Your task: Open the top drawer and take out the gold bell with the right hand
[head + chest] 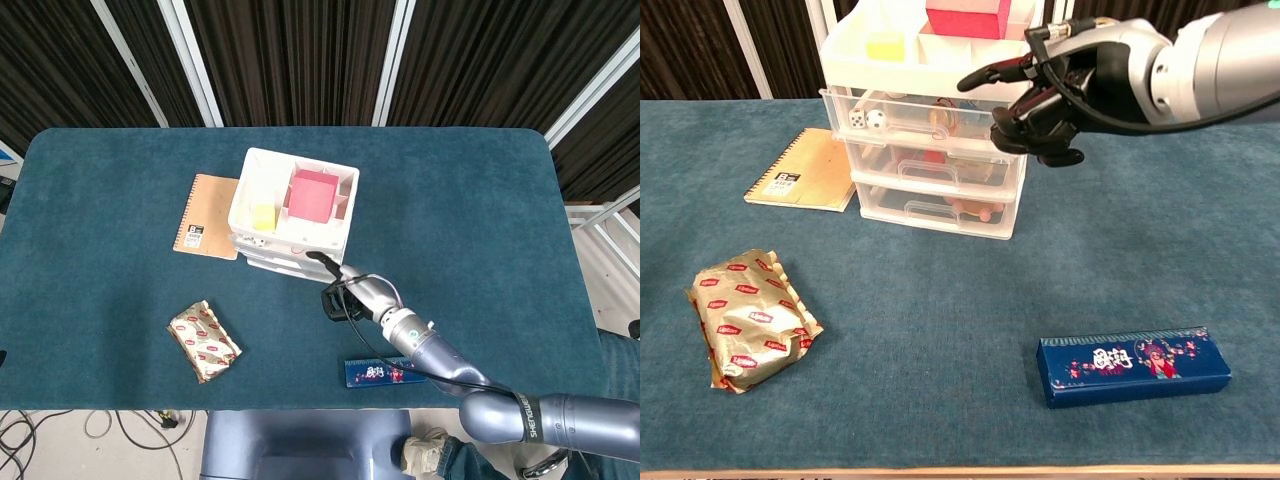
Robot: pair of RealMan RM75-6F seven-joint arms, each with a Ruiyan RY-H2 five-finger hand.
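A white drawer unit is seen mid-table from above, with a pink box and yellow block on top. The right hand is held at its 5 o'clock corner; a notebook is parked at 9 o'clock.

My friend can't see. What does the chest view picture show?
A robot's right hand hovers by the top of a clear drawer unit, holding nothing. On the blue table lie a notebook, a gold snack packet and a dark blue box.
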